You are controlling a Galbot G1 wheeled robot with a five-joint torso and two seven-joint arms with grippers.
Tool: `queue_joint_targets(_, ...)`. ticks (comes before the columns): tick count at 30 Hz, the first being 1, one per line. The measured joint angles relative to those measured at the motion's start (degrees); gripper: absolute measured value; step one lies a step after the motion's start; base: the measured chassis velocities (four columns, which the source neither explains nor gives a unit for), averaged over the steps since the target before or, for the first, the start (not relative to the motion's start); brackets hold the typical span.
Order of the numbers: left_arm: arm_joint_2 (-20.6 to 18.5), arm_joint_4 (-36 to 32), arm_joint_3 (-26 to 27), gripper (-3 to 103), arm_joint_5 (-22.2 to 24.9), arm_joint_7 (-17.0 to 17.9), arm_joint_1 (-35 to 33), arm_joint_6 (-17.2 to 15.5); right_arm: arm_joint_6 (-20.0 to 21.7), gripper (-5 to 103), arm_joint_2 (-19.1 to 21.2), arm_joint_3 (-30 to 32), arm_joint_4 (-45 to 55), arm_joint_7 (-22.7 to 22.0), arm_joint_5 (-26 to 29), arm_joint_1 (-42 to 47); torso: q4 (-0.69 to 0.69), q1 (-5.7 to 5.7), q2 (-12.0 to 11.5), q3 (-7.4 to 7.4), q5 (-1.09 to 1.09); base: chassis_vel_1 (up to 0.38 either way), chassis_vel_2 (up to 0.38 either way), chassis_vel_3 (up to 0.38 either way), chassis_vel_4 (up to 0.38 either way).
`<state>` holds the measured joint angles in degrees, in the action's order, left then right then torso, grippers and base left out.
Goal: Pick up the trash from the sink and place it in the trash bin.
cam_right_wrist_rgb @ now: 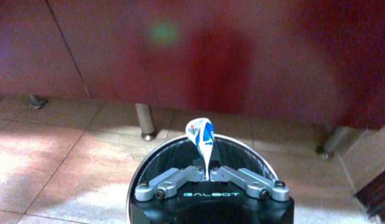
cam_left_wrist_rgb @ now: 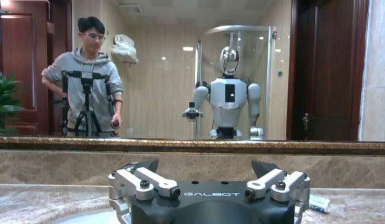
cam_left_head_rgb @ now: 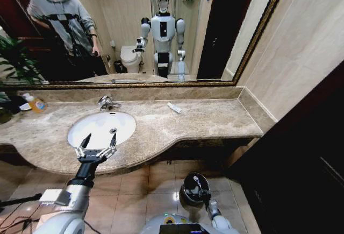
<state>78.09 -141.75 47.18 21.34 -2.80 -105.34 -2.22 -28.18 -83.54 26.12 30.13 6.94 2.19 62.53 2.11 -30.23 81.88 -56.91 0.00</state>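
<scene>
Left gripper (cam_left_head_rgb: 97, 143): your left arm reached over the front edge of the counter, and its gripper hung above the near rim of the sink with both fingers spread wide and nothing between them. In the left wrist view the gripper (cam_left_wrist_rgb: 205, 173) showed the same wide spread, facing the mirror.
Right gripper (cam_left_head_rgb: 198, 184): you held it low at the floor, directly above the trash bin. In the right wrist view the gripper (cam_right_wrist_rgb: 207, 177) had its fingers pressed together on the lower end of a small tube.
Small tube (cam_right_wrist_rgb: 202, 136): white with blue print, standing upright from the closed fingertips, its upper end over the bin's opening.
Trash bin (cam_left_head_rgb: 189, 195): round and black with a glossy rim, standing on the tiled floor below the counter's front edge; its rim (cam_right_wrist_rgb: 150, 158) curved around the gripper in the right wrist view.
Sink (cam_left_head_rgb: 94, 126): white oval basin set in the beige marble counter, with the chrome faucet (cam_left_head_rgb: 107, 103) behind it.
Second tube (cam_left_head_rgb: 174, 107): a small white piece lying flat on the counter, near the mirror and well to the right of the sink; it also showed beside your left gripper (cam_left_wrist_rgb: 318, 203).
Orange bottle (cam_left_head_rgb: 34, 103): standing at the far left of the counter by the mirror.
</scene>
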Motion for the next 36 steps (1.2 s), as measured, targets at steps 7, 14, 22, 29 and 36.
queue_joint_targets(7,0.0,0.0,0.0,100,0.0,0.0,0.0,0.0,1.9,0,-1.0,0.4,-4.6,0.2,1.5,-2.3,0.0,0.0,0.0,0.0,0.0,0.0,0.0,0.0,0.0)
queue_joint_targets(14,0.0,0.0,0.0,100,0.0,0.0,0.0,0.0,2.4,2,-0.2,0.5,-4.6,-0.5,1.5,-2.4,0.0,0.01,0.0,0.0,-0.01,0.0,0.0,0.0,0.0)
queue_joint_targets(22,0.0,0.0,0.0,100,0.0,0.0,0.0,0.0,2.7,29,0.2,0.4,-4.1,-2.3,1.5,-1.8,0.0,0.01,0.0,0.0,0.0,0.0,0.0,0.0,0.0)
queue_joint_targets(29,0.0,0.0,0.0,100,0.0,0.0,0.0,0.0,2.5,51,0.2,0.4,-3.4,-2.3,1.5,-1.1,0.0,0.0,0.0,0.01,0.0,0.0,0.0,0.0,0.0)
queue_joint_targets(36,0.0,0.0,0.0,100,0.0,0.0,0.0,0.0,2.1,78,-0.1,0.4,-2.3,-2.3,1.5,0.5,0.0,0.01,0.0,0.01,0.0,0.0,0.0,0.0,0.0)
